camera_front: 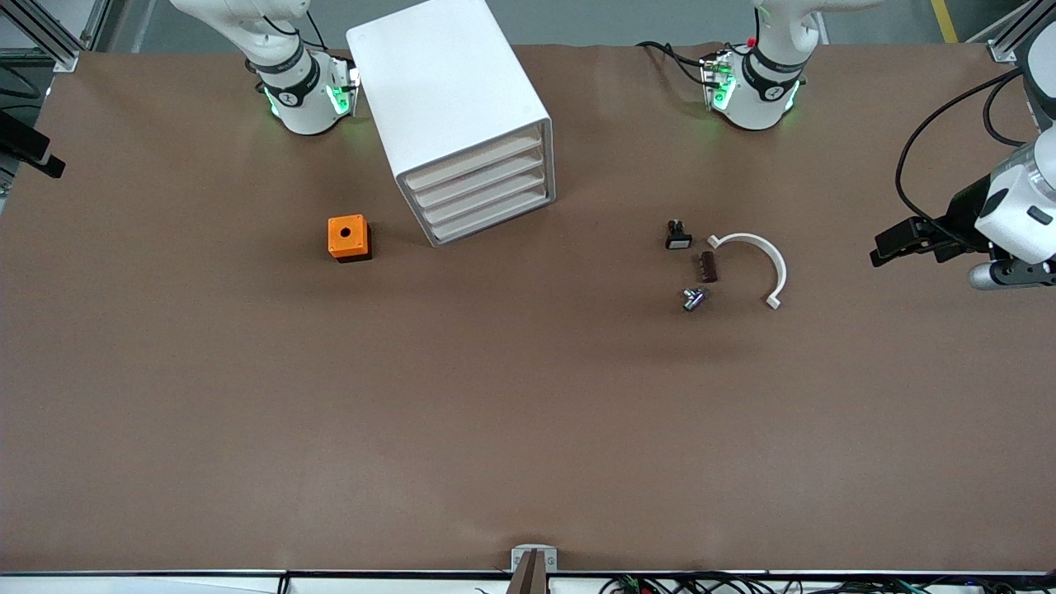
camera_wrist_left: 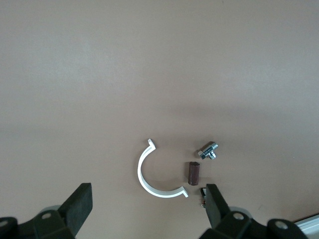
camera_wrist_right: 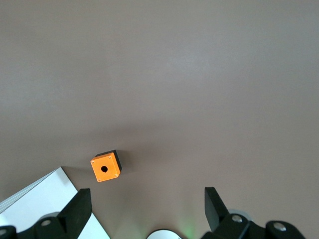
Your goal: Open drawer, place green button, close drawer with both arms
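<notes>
"Where are the grippers?"

"The left arm's black two-finger gripper [camera_front: 895, 244] hangs over the brown table [camera_front: 528, 429] at that arm's end, its fingers [camera_wrist_left: 79, 204] spread wide and holding nothing. The right arm's black gripper [camera_wrist_right: 147, 199] is spread wide too and also holds nothing. It's over bare table, with the orange box with a round hole in its top [camera_front: 348, 238] below it."

"And the button?"

"The tiny push button [camera_front: 693, 299] lies on the table toward the left arm's end (from where I stand it looks more silvery than green). The small brown cylinder [camera_front: 708, 266] sits just beside it, farther from the front camera. A black-and-white switch part [camera_front: 678, 235] is farther back again, and a white curved plastic clip [camera_front: 757, 266] arcs around beside them."

"Anything in the drawers?"

"The white cabinet with four stacked drawers [camera_front: 462, 124] stands angled between the arm bases. All four drawer fronts [camera_front: 483, 194] sit flush, so their insides are hidden."

"Any lettering?"

"Only a small mark on the black band of the right arm's base [camera_front: 289, 95], too small to read."
</notes>
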Tool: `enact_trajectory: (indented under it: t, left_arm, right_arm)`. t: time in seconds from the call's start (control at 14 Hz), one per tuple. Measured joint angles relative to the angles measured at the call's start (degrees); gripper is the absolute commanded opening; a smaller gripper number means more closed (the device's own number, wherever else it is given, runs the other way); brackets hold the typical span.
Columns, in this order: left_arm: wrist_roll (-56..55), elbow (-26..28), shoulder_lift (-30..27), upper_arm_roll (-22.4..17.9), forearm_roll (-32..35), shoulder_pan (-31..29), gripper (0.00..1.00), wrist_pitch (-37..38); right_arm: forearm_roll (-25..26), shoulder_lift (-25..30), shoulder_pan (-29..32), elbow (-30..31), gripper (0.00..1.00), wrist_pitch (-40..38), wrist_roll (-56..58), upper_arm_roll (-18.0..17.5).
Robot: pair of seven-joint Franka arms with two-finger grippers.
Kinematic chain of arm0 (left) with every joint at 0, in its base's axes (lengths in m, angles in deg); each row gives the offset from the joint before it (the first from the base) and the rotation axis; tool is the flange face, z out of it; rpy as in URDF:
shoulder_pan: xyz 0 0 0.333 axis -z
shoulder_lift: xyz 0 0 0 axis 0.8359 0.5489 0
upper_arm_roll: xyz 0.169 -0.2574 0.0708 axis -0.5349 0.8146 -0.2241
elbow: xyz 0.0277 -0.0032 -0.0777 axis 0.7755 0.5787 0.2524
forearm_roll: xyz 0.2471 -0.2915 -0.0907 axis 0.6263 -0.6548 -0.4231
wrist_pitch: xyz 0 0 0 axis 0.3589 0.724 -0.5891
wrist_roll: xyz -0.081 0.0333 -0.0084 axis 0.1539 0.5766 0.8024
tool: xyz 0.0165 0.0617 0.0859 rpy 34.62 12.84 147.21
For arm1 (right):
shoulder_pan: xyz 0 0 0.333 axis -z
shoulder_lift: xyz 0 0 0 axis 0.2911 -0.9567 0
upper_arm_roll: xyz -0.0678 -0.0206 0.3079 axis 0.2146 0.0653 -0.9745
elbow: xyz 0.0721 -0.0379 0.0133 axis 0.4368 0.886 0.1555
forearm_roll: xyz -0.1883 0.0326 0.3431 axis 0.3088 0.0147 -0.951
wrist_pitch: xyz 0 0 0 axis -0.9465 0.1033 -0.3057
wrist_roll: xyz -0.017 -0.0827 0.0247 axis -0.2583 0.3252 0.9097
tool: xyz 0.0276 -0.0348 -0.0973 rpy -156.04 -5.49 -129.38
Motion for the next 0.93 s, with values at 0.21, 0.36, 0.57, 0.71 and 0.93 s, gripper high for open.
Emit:
enact_trajectory:
  t: [0.21,0.36,0.57,0.71,0.93]
  left_arm:
    - [-0.02,-0.42,0.05,-0.56,0.0,0.26,1.0,0.0]
    - [-0.03,-0.93,0.07,-0.63,0.0,0.26,1.0,0.0]
    - [-0.06,-2.3,0.07,-0.58,0.0,0.07,1.0,0.0]
    - [-0.06,-3.14,0.06,-0.19,0.0,-0.15,1.0,0.08]
    - [-0.06,-4.5,-0.03,0.12,0.0,-0.24,1.0,1.13]
  right_arm:
    - [0.0,0.0,0.0,0.0,1.0,-0.03,0.01,-0.02]
    - [0.0,0.0,0.0,0.0,1.0,-0.04,0.02,-0.07]
    - [0.0,0.0,0.0,0.01,1.0,-0.04,0.03,-0.08]
    - [0.02,0.0,0.0,0.01,1.0,-0.04,0.03,-0.08]
    - [0.02,0.0,0.0,0.01,1.0,-0.04,0.04,-0.08]
